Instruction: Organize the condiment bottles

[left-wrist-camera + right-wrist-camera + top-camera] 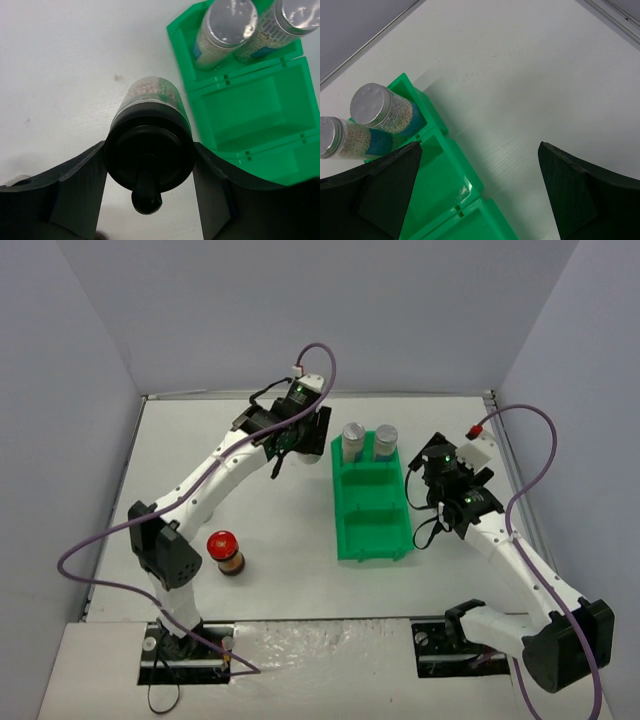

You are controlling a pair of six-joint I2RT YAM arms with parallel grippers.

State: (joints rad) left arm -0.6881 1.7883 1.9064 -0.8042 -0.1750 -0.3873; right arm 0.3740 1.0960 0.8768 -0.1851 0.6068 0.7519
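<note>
The left gripper point(148, 162) is closed on a black-lidded jar point(150, 97). Its jaws press on the two sides of the black lid, and the pale grains in the jar show just beyond the lid. I cannot tell whether the base of this jar touches the table point(60, 75). Ahead of this hand and to its right lies the green tray point(250, 110), near the held jar but not touching it. In the compartment of the tray that is nearest to this hand stand the two silver-lidded jars point(227, 25), upright and just beside each other.

The right gripper point(480, 147) has its jaws wide apart over the white table, just beside the edge of the tray. The tray lies under and beyond its left jaw, and the silver-lidded jars are farther on the same side.

In the top view, a red-lidded jar point(226, 552) stands upright on the table well behind the left gripper, close to the lower part of the left arm and well apart from the tray.
</note>
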